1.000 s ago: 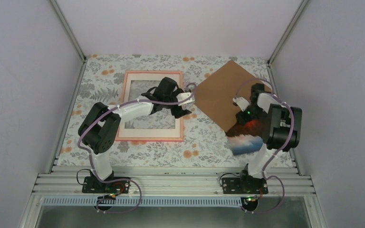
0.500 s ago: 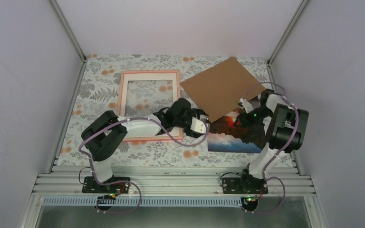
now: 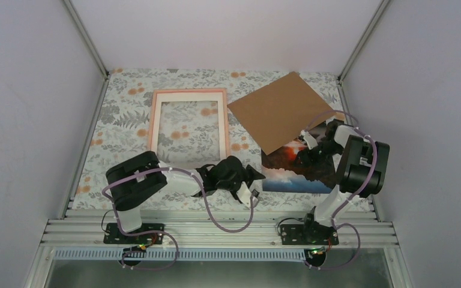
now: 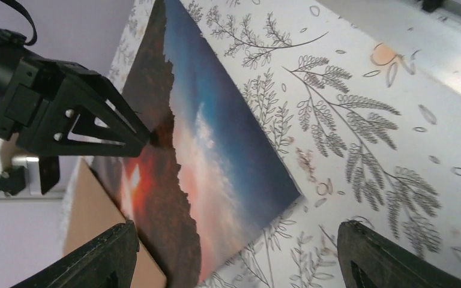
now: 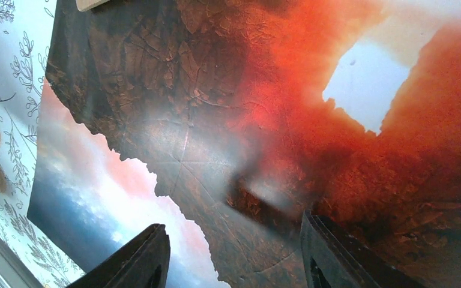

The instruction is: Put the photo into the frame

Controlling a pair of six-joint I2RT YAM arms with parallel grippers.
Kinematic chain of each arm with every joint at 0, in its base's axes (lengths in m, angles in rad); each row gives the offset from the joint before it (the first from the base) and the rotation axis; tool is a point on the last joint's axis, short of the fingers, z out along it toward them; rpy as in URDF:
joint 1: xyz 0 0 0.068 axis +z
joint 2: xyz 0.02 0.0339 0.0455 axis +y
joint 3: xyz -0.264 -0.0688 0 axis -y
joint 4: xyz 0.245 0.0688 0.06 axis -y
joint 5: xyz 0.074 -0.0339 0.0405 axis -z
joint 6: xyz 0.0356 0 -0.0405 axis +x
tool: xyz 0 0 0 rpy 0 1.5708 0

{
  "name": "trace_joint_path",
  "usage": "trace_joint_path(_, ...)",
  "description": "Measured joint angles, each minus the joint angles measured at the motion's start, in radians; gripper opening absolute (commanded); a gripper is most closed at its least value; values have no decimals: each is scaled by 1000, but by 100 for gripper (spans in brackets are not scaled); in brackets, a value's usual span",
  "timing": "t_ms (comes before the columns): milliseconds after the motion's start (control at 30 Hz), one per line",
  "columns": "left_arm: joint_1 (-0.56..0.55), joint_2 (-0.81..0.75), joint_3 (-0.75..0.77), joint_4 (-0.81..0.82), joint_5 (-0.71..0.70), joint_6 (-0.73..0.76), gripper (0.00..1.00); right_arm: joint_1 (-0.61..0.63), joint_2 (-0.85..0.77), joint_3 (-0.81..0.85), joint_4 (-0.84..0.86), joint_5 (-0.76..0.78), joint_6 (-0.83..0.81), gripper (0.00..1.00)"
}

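— what worries you from here?

— biggest thing first: the brown backing board. its near corner overlaps the far corner of the photo, and the board lies on top. if i drag the print toward the frame, i judge the board could come along or crease that corner.

— and the photo itself?

— it lies picture-up on the table at my right, well apart from the frame. it's thin paper lying flat, so there's no edge to get under. a pinch could buckle it, and a slide could scuff it.

— the grippers?

— left gripper is spread wide and empty, low, just beside the print's left edge. right gripper is over the dark rocks, jaws partly apart with nothing between them. from the left wrist view one fingertip looks to be touching the print. if that one presses while the left lifts, i'd expect a fold or a tear.

— what's in the frame?

— a pale mat seems to sit inside the pink rails, and the tablecloth shows through its open centre. no photo in it.
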Motion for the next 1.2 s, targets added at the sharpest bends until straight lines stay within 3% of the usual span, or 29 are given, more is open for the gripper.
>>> trace_joint_path(600, -66, 241, 46, 377, -242, 202, 68, -1, -17, -37, 38, -6, 8, 55)
trace_joint_path(1033, -65, 297, 165, 417, -271, 139, 63, -1, -23, -44, 45, -7, 8, 54)
trace_joint_path(1100, -65, 318, 207, 417, -272, 127, 55, -1, -24, -47, 47, -7, 8, 54)
trace_joint_path(1200, -65, 334, 244, 406, -275, 116, 32, -1, -29, -48, 48, -7, 8, 56)
